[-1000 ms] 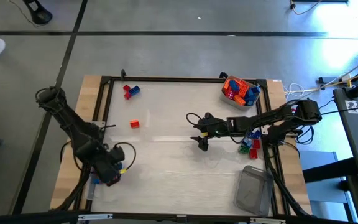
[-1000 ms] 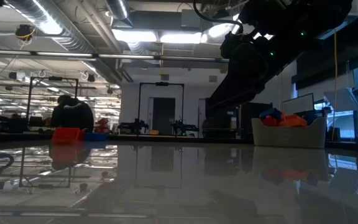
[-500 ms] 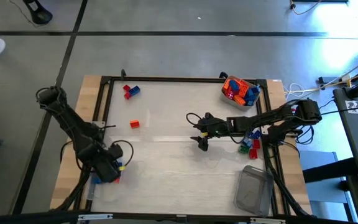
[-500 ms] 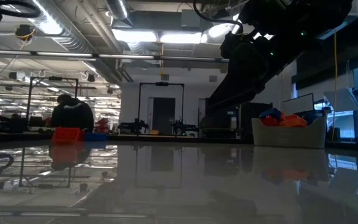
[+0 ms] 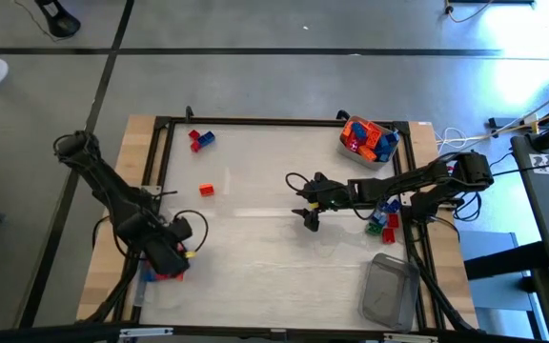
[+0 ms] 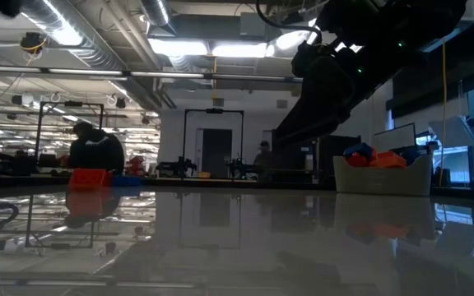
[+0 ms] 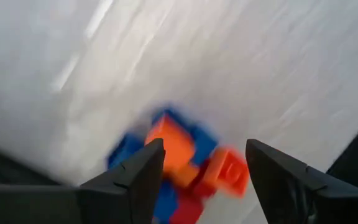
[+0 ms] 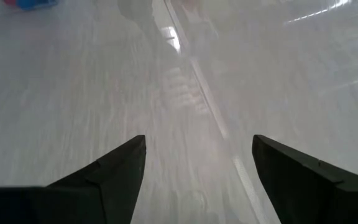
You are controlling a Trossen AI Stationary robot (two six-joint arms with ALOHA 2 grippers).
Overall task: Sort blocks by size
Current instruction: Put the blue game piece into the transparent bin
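Table point(image 5: 274, 238): pale, smooth, glossy top inside a dark frame, wooden edge strips at either side.

Left gripper point(image 7: 201, 165): two dark wedge-shaped fingers spread apart, nothing between them. Just beyond its tips, a heap of blocks point(image 7: 182, 162): blurred, boxy plastic bricks in orange, blue and red, lying touching one another on the table. In the high view the same gripper point(image 5: 174, 250) hangs over that pile at the table's near left corner.

Right gripper point(image 8: 197, 171): dark fingers spread wide, empty, above bare table. In the high view it point(image 5: 308, 205) sits near the middle of the table.

Tub point(image 5: 389, 152): pale, rounded, open-topped, well beyond the right gripper toward the far right corner; filled with mixed orange, red and blue bricks.

Second tub point(image 5: 389, 291): clear, rectangular, nearer than the right gripper at the right edge; contents cannot be told.

Loose pieces: red brick point(image 5: 206, 190), between the two grippers; a red and blue pair point(image 5: 200, 139) farther off by the far left corner; a small cluster point(image 5: 384, 219) of green, red and blue under the right arm.
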